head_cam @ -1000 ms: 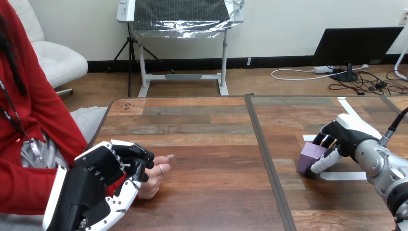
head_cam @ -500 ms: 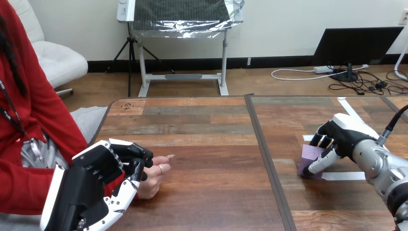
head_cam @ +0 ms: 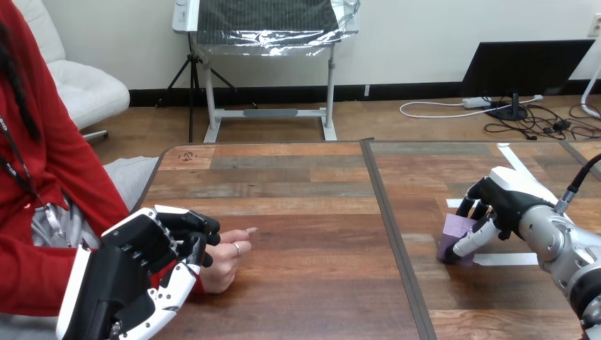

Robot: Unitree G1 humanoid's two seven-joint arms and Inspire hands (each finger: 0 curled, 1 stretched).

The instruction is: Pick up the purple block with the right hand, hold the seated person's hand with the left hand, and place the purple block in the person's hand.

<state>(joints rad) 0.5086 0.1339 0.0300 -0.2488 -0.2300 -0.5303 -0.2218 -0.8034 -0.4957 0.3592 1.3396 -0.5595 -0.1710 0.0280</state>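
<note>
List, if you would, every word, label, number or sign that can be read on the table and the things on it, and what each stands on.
No text can be read.
Small dark mark at the table's far left corner: too small to read.
Block, tape strips, left hand, right hand: no print to be seen.

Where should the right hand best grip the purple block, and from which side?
On its near and far flat faces, coming from the right: the purple block lies on the table, so the right hand can put fingers behind and thumb in front.
</note>
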